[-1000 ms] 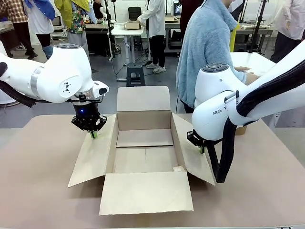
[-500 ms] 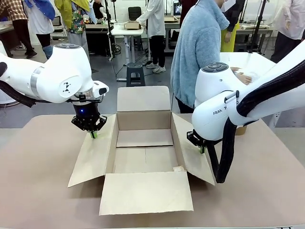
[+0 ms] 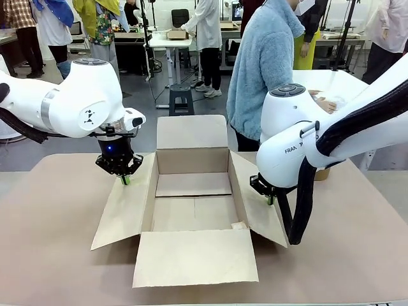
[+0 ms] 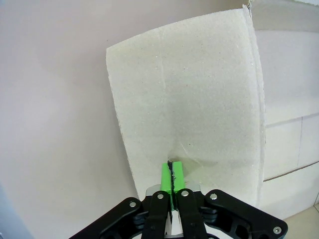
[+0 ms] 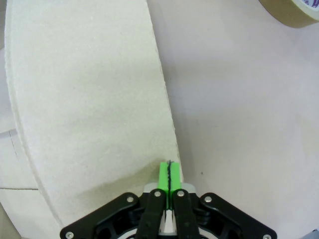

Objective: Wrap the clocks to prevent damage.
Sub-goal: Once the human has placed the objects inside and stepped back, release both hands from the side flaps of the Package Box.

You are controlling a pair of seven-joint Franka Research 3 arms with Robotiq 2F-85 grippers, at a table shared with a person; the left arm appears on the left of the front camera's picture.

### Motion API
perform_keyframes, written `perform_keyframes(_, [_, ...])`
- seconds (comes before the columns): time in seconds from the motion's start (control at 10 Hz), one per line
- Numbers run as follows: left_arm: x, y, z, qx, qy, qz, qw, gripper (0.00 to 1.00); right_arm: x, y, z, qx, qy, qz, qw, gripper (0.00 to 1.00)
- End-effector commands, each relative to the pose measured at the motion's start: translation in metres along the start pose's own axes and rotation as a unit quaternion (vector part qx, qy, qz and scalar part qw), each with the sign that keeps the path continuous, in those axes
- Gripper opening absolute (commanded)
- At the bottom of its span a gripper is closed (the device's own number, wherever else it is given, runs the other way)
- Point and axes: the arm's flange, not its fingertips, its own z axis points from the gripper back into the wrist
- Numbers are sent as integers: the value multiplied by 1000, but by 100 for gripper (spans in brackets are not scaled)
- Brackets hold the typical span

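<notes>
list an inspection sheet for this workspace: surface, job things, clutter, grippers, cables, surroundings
surface: brown table, flat, no spills seen
job's things: cardboard box open and upright, left, right and front flaps folded outward, back flap standing up, nothing seen inside
clutter: tape roll lying on the table beyond the right flap
grippers: left gripper shut, tips down on the left flap; right gripper shut, tips at the right flap's outer edge
cables: black cable hangs in a loop off the right arm, over the right flap
surroundings: person in a light blue fleece at the far side, turned to a white table; stool and other people behind
</notes>
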Motion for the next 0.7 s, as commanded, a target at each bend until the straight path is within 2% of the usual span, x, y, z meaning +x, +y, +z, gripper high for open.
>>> perform_keyframes(0.0, [2, -1, 0, 6, 2, -5, 1000, 0, -2, 1, 0, -9, -2, 0, 1000, 1])
perform_keyframes(0.6, [2, -1, 0, 6, 2, -5, 1000, 0, -2, 1, 0, -9, -2, 0, 1000, 1])
